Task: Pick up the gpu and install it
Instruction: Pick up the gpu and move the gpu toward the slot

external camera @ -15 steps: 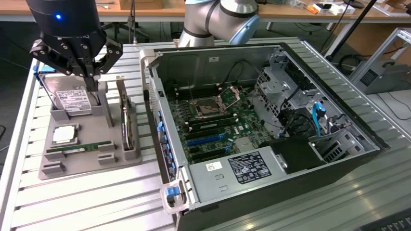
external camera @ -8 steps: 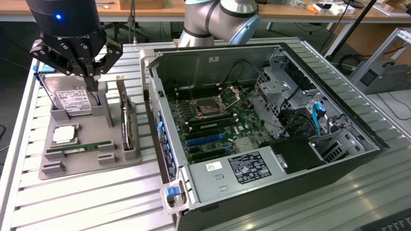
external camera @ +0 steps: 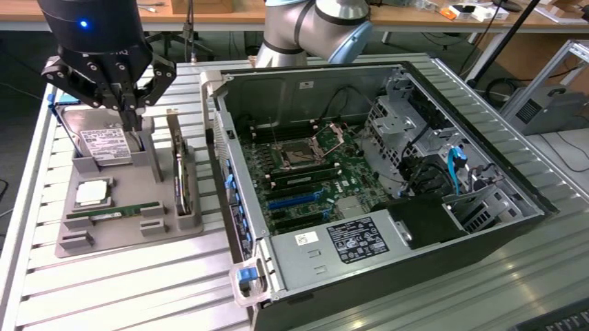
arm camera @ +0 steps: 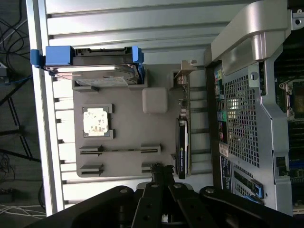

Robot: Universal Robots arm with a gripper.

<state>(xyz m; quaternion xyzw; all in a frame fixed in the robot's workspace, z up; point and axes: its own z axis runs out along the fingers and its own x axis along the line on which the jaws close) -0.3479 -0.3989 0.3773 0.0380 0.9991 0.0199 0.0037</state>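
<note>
One clean grasp needs the hand [external camera: 134,124], pressed together and empty at upper left, spread and centred over the upright gpu [external camera: 186,186].

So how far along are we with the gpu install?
Nothing is done yet: the gpu stands on edge in its grey tray slot, untouched. The gripper hovers shut and empty over the tray, beside the hard drive. Pickup and seating in the open computer case are both left.
</note>
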